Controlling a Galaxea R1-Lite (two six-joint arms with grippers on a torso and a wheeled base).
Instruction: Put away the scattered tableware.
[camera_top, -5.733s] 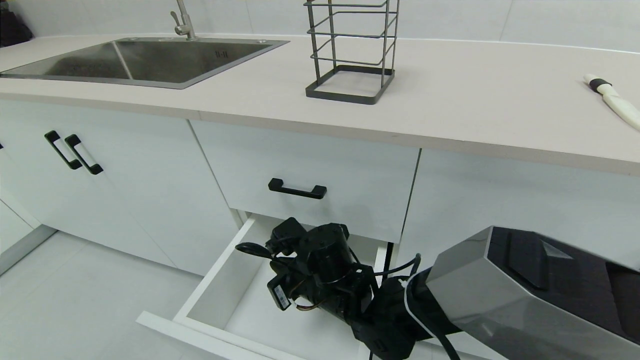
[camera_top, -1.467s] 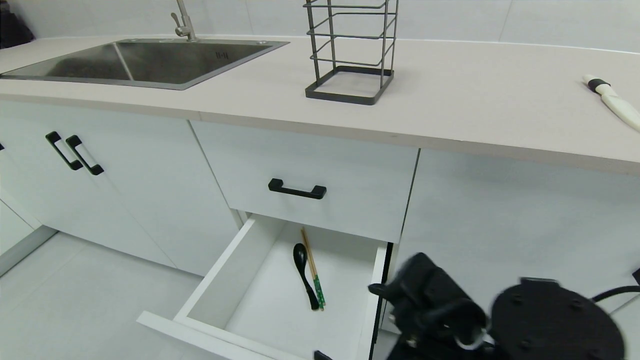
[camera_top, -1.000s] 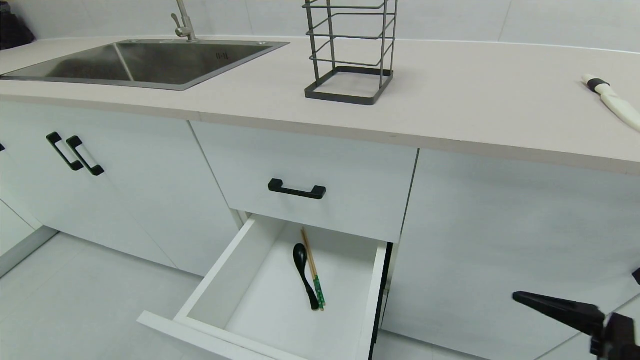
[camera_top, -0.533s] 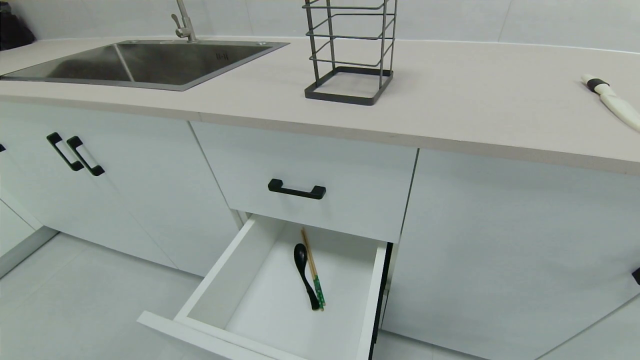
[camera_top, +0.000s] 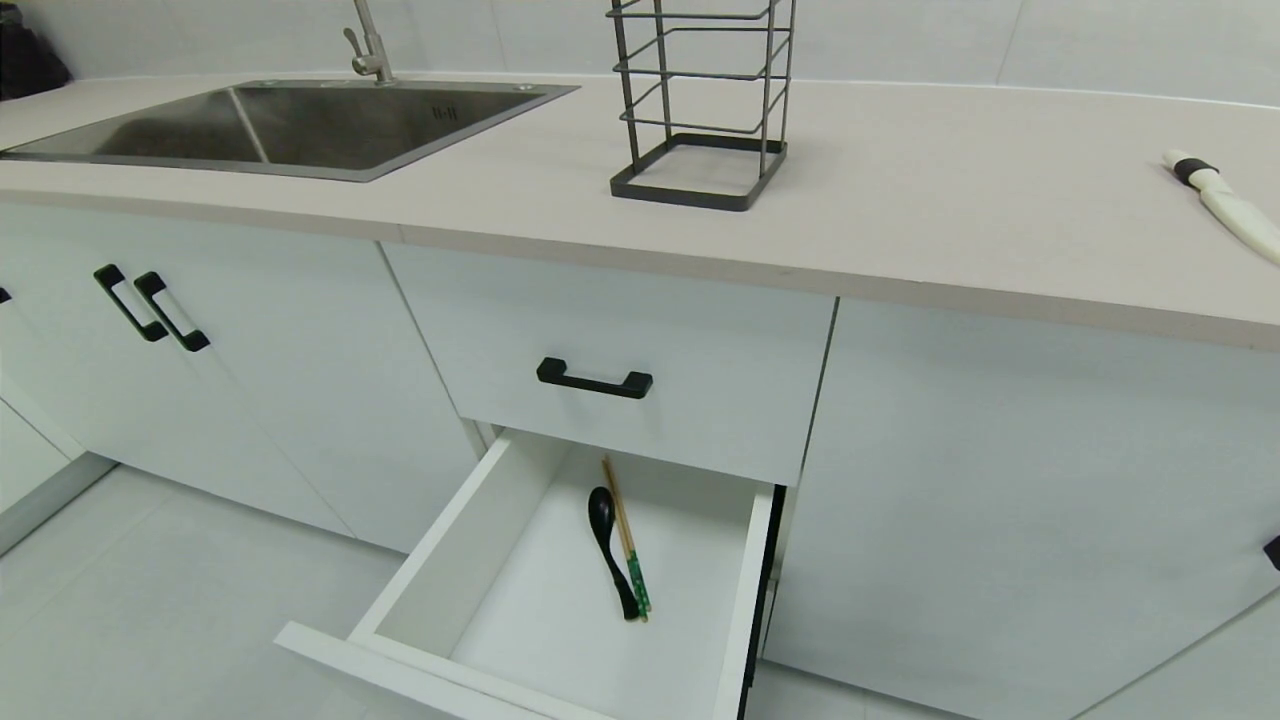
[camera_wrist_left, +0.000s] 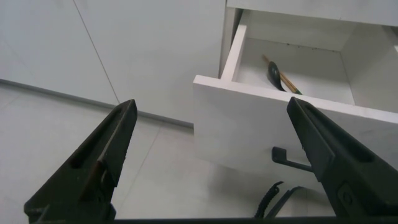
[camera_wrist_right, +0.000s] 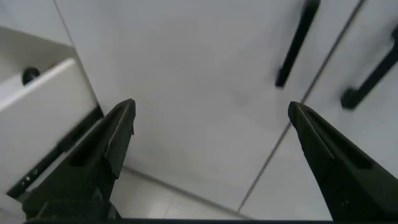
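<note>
Left gripper (camera_wrist_left: 210, 106) and right gripper (camera_wrist_right: 210, 104) are both hanging open, so slamming the drawer (camera_top: 430, 555) is risking jolting the spoon (camera_top: 608, 545)

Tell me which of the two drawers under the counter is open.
The lower drawer is pulled out, with a spoon and chopsticks inside; the upper drawer is shut.

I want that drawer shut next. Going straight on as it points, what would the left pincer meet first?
The left pincer would probably meet the open drawer's front panel first, near its side edge; depth is unclear.
</note>
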